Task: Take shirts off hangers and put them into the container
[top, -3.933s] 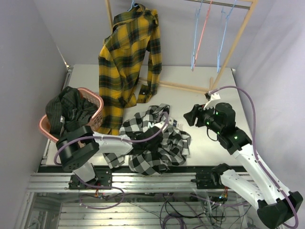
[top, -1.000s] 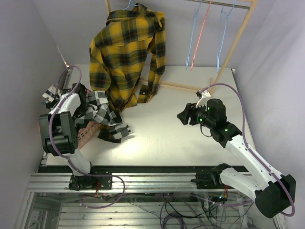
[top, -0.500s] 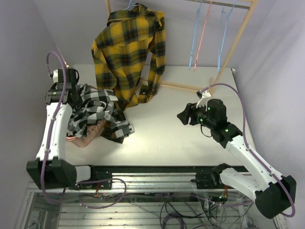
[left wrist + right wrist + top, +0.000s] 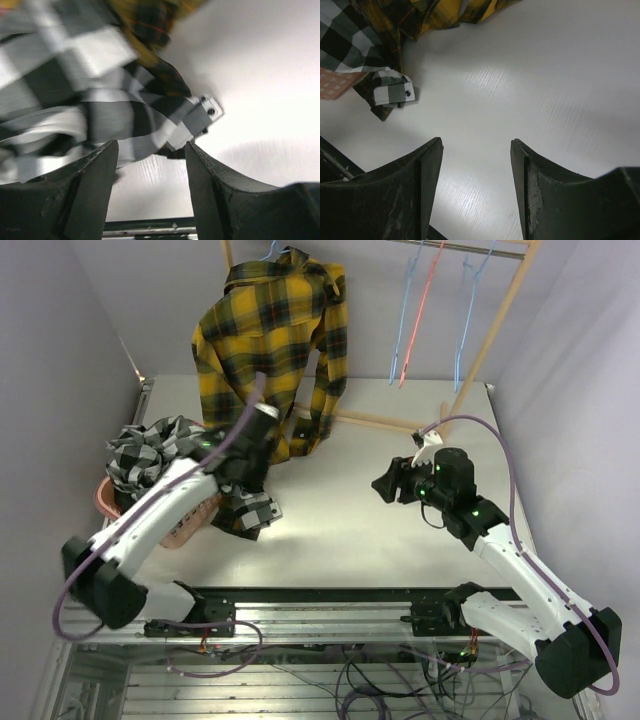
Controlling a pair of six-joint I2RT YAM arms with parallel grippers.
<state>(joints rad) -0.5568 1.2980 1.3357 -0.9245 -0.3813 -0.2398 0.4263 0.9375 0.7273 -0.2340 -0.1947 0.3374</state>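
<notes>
**One shirt binned, one still hung**

The black-and-white checked shirt [image 4: 150,452] lies heaped, soft and crumpled, on the salmon-pink basket [image 4: 103,503]. One sleeve [image 4: 248,512] spills over the rim onto the smooth white table [image 4: 380,550], its buttoned cuff lying flat. The yellow plaid shirt [image 4: 270,350] drapes loosely from its thin blue wire hanger [image 4: 272,252] on the wooden rack [image 4: 495,325], so that one remains to do. Bare hangers [image 4: 408,320] dangle further right. The left gripper [image 4: 151,150] hovers over the trailing sleeve, jaws apart and empty. The right gripper [image 4: 476,145] sits mid-table, jaws wide, holding nothing.
</notes>
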